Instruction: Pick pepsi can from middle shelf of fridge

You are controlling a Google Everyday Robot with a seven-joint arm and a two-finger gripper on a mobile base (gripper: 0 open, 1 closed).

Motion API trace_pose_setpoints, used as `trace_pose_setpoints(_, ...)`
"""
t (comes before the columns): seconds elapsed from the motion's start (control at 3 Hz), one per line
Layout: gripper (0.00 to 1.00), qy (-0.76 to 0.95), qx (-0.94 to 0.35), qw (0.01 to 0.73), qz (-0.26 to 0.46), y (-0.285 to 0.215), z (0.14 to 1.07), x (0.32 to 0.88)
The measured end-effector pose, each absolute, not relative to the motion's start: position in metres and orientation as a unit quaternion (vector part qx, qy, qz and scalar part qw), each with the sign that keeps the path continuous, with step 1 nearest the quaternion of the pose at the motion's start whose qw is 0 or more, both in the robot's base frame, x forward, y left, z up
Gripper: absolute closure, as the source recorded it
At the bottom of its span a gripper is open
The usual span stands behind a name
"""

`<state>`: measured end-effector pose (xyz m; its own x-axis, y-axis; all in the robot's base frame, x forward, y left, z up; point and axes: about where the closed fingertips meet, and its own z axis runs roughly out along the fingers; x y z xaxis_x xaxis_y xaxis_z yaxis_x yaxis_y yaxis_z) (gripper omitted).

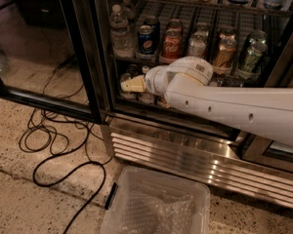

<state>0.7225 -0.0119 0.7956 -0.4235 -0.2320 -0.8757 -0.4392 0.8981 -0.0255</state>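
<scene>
The fridge (185,150) stands with its glass door (44,48) swung open to the left. The pepsi can (145,40), blue with a round logo, stands at the front of the middle shelf (185,65), next to a red Coca-Cola can (171,45). My gripper (128,85), with cream fingers, points left in front of the lower rack, below and a little left of the pepsi can, apart from it and holding nothing. My white arm (234,106) reaches in from the right.
A clear water bottle (119,33) stands left of the pepsi can. Silver, gold and green cans (224,52) fill the lanes to the right. Small bottles (146,97) sit on the lower rack. A clear plastic bin (158,204) and black cables (53,140) lie on the floor.
</scene>
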Motion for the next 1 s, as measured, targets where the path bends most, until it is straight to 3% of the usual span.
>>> trace_pose_setpoints(1.0,0.01,0.804,-0.155,0.555,0.147,0.016,0.823,0.781)
